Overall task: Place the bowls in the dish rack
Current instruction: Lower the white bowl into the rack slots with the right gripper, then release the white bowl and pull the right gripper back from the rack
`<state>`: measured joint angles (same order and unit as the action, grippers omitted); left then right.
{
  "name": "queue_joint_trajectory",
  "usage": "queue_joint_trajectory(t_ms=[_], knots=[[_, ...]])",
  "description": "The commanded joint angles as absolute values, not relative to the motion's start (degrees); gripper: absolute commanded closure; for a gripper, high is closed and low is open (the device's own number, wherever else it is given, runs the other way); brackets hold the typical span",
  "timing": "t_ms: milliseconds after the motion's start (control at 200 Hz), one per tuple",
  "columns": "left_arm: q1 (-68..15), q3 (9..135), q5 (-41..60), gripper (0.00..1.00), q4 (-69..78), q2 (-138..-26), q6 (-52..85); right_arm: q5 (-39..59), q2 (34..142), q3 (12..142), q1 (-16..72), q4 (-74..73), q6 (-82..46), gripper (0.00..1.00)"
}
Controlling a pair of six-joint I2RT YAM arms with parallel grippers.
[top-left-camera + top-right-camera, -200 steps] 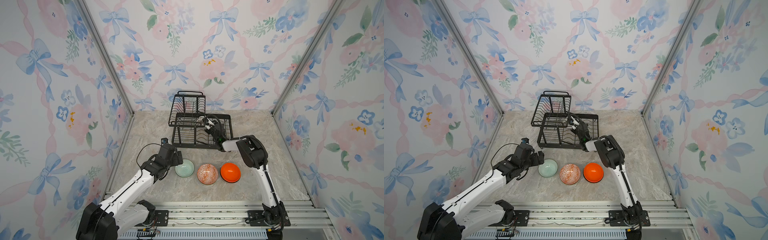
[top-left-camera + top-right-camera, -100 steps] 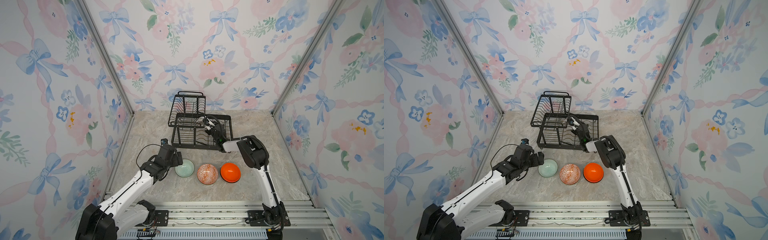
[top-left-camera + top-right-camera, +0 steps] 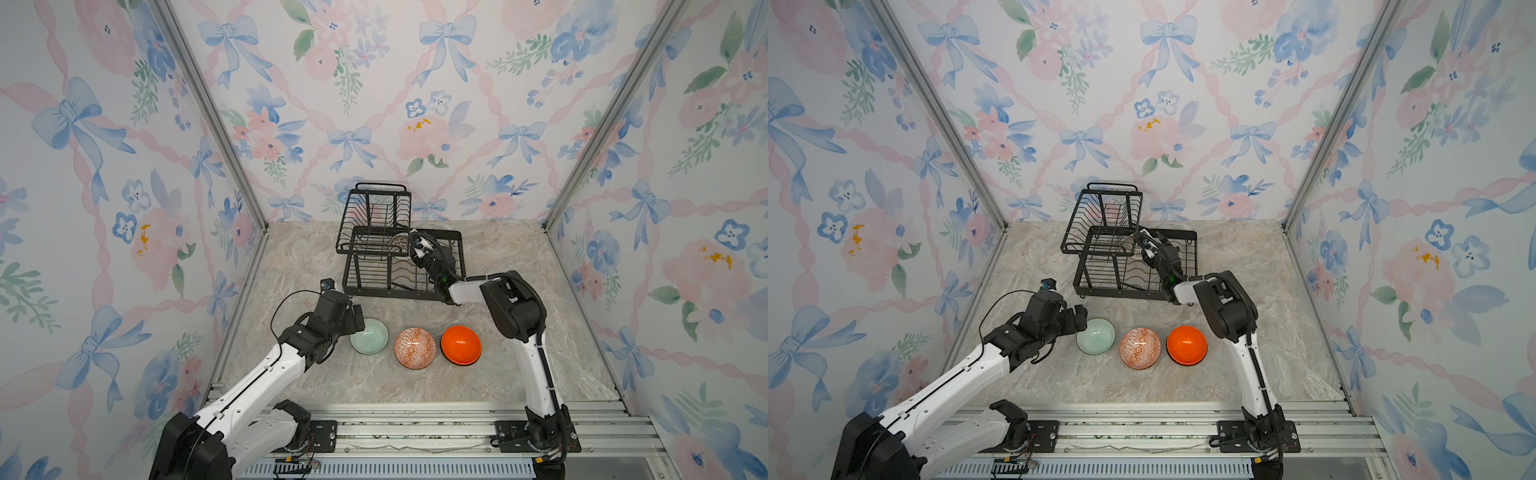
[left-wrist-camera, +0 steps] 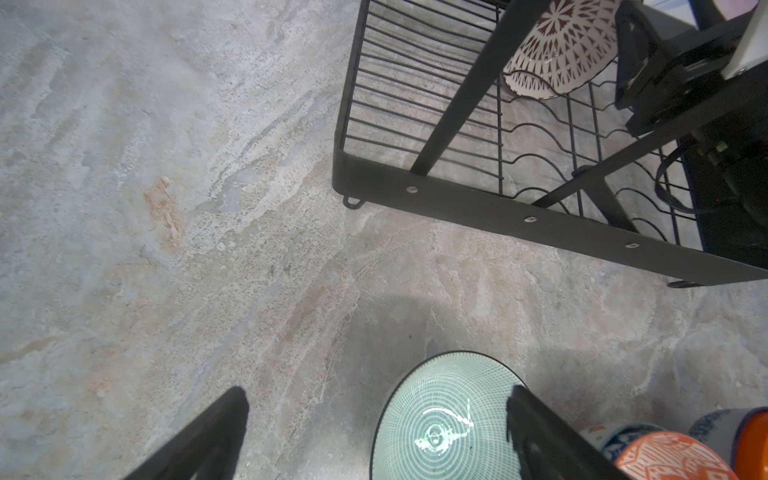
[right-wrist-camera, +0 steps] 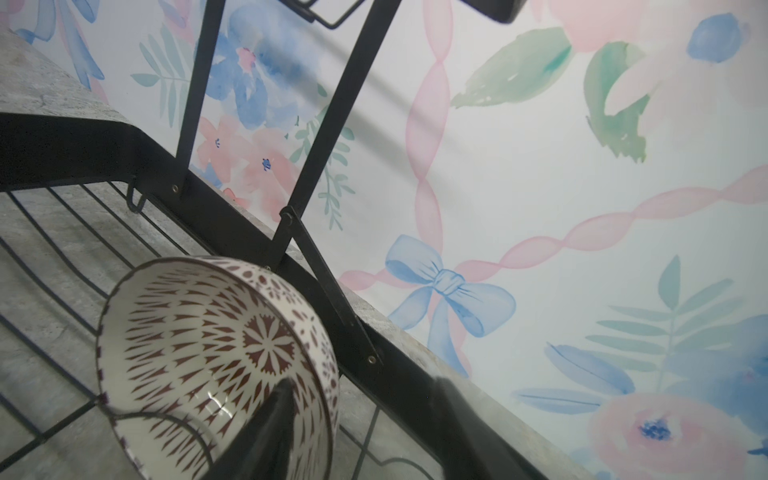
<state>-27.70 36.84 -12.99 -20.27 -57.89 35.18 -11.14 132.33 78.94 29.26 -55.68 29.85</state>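
The dish rack (image 3: 390,293) stands at the back of the stone-patterned table (image 3: 519,257), with its raised upper basket on the left side in both top views. The right gripper (image 5: 361,380) reaches into the lower tray. There the white bowl with brown lattice (image 5: 208,353) stands on its edge in the wire slots, tilted, with its opening turned toward the wrist camera. The jaws of this gripper are apart: one finger (image 5: 257,436) is in front of the inside of the bowl and the second one is outside the wall. A gap shows between that outer finger and the bowl, so the bowl is not clamped; whether the inner finger touches it, I cannot tell. The left gripper (image 4: 376,390) is well above the table in front of the rack, its jaws also wide apart and holding nothing. One of its fingers (image 4: 540,436) is over the rim of the pale mint bowl (image 4: 440,419), the other over bare table. This mint bowl sits upright on the table. In a row to its right are the orange-white geometric bowl (image 3: 414,348) and the plain orange bowl (image 3: 461,345), near each other and apart from the rack. In the left wrist view a blue-white patterned rim (image 4: 623,434) shows under the geometric bowl.
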Motion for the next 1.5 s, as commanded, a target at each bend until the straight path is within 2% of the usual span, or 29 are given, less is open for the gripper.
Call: queue_joint_trajectory(t_ms=[0,25,75,410,700,800,850,1085,1270,1495], knots=[[-27.1,35.7,-13.1,0.02,-20.3,-56.6,36.2,-10.4,127.7,76.2,29.4,-55.9,28.4,0.04],[-27.0,35.6,-13.1,0.02,-20.3,-56.5,36.2,-10.2,127.0,75.7,29.4,-55.7,28.0,0.00],[-27.0,35.6,-12.9,0.02,-20.4,-56.4,36.1,-9.8,125.7,74.3,29.2,-55.4,27.6,0.03],[-27.0,35.9,-11.5,0.02,-20.4,-56.3,33.5,-9.8,113.7,63.3,29.0,-49.5,24.8,0.03],[-27.8,36.3,-10.4,0.02,-20.5,-53.9,32.5,-13.7,97.1,54.2,28.2,-33.7,18.3,0.03],[-29.9,36.9,-12.0,0.02,-21.1,-54.1,33.0,-17.7,89.9,56.0,28.2,-19.4,12.9,0.03],[-31.8,37.6,-13.4,0.02,-21.6,-54.7,33.1,-18.6,87.1,59.9,27.5,-5.2,8.1,0.03],[-43.4,41.7,-17.0,0.02,-21.8,-62.6,33.9,-15.8,74.9,63.8,27.5,28.2,-4.4,0.03],[-50.3,49.4,-15.6,0.02,-21.8,-69.3,32.3,-15.4,64.8,62.0,27.6,45.3,-12.1,0.03],[-57.0,57.2,-10.9,0.02,-21.7,-77.3,29.9,-16.5,56.9,61.0,27.2,55.9,-17.5,0.03]])
